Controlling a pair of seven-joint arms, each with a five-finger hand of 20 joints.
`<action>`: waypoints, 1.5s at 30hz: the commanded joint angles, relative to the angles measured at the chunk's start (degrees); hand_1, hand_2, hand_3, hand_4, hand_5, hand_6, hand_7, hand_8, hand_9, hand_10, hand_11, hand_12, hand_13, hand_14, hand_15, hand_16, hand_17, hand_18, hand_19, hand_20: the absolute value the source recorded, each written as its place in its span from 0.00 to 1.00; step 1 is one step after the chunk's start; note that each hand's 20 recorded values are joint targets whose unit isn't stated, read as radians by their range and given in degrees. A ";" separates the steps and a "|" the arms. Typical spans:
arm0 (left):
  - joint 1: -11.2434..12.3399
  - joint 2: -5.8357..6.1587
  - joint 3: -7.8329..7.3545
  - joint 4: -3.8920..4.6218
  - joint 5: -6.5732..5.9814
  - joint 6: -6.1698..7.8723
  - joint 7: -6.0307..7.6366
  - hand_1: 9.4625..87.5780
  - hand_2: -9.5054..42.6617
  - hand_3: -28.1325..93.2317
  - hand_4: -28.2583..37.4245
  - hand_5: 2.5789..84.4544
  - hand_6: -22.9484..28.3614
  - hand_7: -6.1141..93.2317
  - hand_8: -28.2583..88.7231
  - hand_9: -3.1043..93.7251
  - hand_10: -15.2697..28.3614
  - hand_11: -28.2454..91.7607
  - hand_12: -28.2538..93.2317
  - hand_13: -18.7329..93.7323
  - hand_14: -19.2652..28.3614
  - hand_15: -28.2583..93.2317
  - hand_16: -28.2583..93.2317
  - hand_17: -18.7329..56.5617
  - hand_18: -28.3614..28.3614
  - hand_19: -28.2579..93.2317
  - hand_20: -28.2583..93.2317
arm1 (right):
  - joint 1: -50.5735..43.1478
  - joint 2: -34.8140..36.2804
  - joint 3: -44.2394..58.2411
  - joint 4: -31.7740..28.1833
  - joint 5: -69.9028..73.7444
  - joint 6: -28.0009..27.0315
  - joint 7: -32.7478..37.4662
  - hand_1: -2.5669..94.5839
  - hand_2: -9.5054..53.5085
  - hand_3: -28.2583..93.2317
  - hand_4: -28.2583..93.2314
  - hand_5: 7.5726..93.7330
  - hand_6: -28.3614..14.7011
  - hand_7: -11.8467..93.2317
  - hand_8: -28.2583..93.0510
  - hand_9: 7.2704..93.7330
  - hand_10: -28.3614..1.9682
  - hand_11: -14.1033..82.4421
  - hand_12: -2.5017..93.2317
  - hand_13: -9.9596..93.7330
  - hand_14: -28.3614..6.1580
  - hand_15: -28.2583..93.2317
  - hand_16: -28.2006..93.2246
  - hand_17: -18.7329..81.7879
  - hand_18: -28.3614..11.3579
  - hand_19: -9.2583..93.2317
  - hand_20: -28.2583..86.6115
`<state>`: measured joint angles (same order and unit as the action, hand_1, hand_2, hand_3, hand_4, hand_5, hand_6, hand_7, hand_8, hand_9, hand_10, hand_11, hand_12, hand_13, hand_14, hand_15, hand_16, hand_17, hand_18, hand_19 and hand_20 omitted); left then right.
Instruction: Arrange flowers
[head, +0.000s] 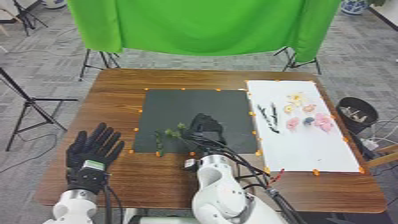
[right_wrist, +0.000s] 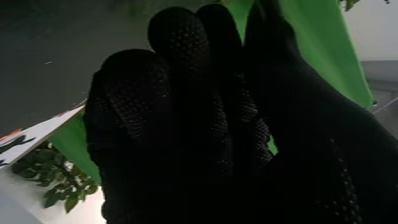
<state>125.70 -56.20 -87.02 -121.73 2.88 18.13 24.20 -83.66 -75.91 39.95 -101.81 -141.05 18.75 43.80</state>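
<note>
Held left hand with fingers straight and slightly spread; had right hand farther forward, fingers relaxed, close together.

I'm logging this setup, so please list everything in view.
table: one, brown, centre
mat: one, dark grey, mid-table
sheet: one, white, table's right side
blossoms: several, pink, yellow, blue-grey, on sheet
stems: two, dark, on sheet
sprigs: a few, green, mat's near left
markers: many, orange, around mat and sheet
cloth: one, green, behind table
bin: one, black, right of table
stands: several, black, left and behind
pots: two, blue-white, far edge
arms: two, white, near edge
left hand: one, black-gloved, table's left
right hand: one, black-gloved, above mat, by sprigs
</note>
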 joint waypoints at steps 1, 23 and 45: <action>1.11 -0.57 -0.40 -0.29 -0.78 0.01 0.64 0.20 0.54 0.83 0.00 0.50 0.65 0.22 0.17 0.40 0.72 0.47 0.33 0.40 0.77 0.60 0.16 0.17 0.76 0.54 0.30 | -0.62 1.69 -0.41 -1.39 -0.27 -0.54 0.49 0.50 0.00 0.88 0.05 0.75 0.53 0.41 0.31 0.91 0.45 0.39 0.40 0.79 0.36 0.78 0.43 0.48 0.00 0.89 0.54; 2.05 -0.67 -0.82 -0.68 -0.74 -0.18 1.32 0.20 0.55 0.83 0.00 0.50 0.65 0.22 0.17 0.40 0.72 0.47 0.33 0.40 0.77 0.60 0.16 0.17 0.76 0.55 0.30 | -4.07 1.46 9.32 -14.20 16.60 -45.34 -12.00 0.29 0.33 0.87 0.08 0.83 0.56 0.29 0.14 0.86 0.30 0.36 0.24 0.73 0.29 0.77 0.44 0.42 0.05 0.81 0.62; 1.88 -1.01 -0.53 -0.41 -0.91 0.35 -0.06 0.20 0.55 0.83 0.00 0.50 0.65 0.22 0.17 0.40 0.72 0.47 0.33 0.40 0.77 0.61 0.16 0.16 0.76 0.55 0.30 | -5.25 0.71 8.24 -10.33 12.81 -39.71 -7.84 0.28 0.32 0.85 0.09 0.75 0.52 0.24 0.15 0.75 0.28 0.27 0.19 0.75 0.30 0.69 0.41 0.44 0.03 0.82 0.59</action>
<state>127.40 -56.63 -87.80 -122.12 2.28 18.12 25.12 -87.63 -74.93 48.28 -113.60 -126.89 -22.54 35.15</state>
